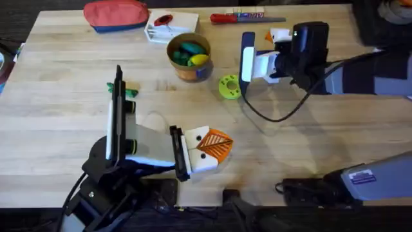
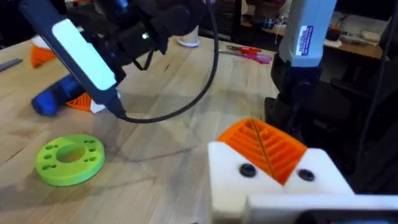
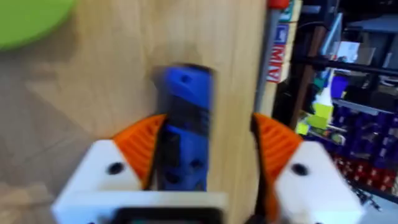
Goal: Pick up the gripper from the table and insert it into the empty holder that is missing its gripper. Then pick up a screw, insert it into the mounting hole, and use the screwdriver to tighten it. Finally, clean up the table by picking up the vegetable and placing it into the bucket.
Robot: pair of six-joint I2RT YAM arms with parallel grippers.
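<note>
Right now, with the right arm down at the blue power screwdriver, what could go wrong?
1. The right gripper straddles the thick blue cylindrical power screwdriver off-centre: one orange ribbed pad is at it, the other stands apart. Closing may roll or skew it.
2. The black cable loops on the table beside the lime green ring disc and could snag it.

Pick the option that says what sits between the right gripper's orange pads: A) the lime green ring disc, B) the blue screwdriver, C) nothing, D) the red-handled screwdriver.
B: in the right wrist view, the blue screwdriver lies on the table between the right gripper's orange pads, which are spread to either side of it.
</note>
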